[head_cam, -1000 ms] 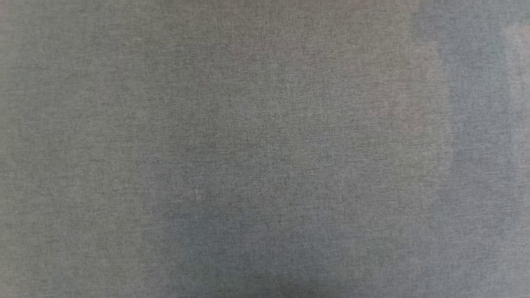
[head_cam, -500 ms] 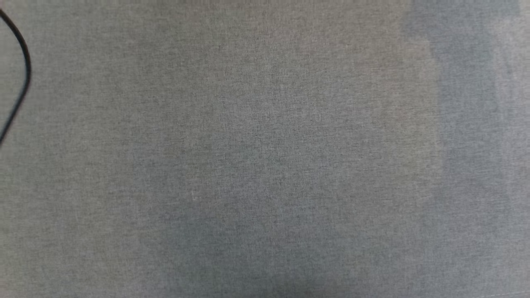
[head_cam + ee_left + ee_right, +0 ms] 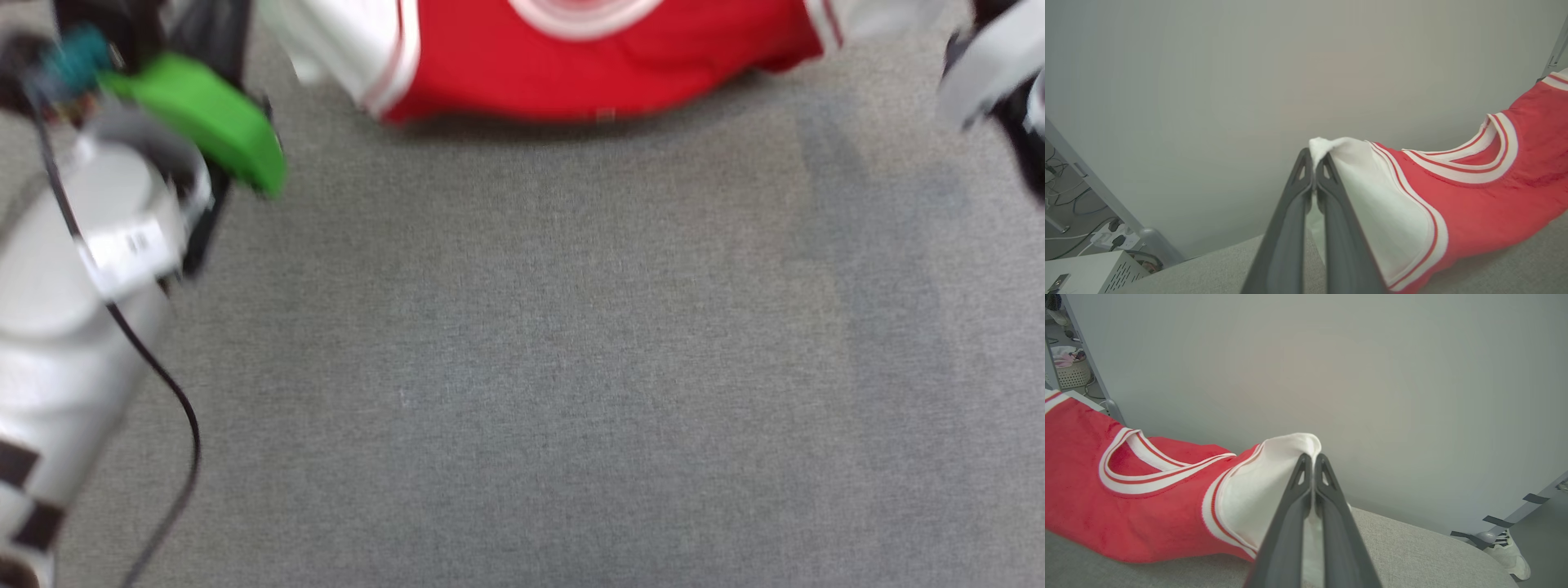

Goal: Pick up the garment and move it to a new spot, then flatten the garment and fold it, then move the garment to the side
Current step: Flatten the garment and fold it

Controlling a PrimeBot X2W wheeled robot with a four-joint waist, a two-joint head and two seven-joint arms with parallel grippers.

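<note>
Grips a white sleeve of the garment in the left gripper, jaws closed tight on the bunched cloth, no gap at the tips

Does likewise on the far side with the right gripper, jaws pressed together on the other white sleeve

Holds the garment strung between the two, red body sagging in the middle, red-and-white striped collar lying open toward the top

Places it, in the head view, along the top edge as a blurred red band with white sleeves, over the grey cloth surface, a shadow just under its lower edge

Seems in both wrist views to rest its lower edge on that surface; cannot tell for sure whether touching or just above

Brings the pale left arm up the left side of the head view, with a green cover near the wrist and a black cable looping down beside it

Shows the right arm blurred at the upper right corner

Sets a plain pale wall behind the garment, with a white shoe on the floor at the lower right of the right wrist view
</note>
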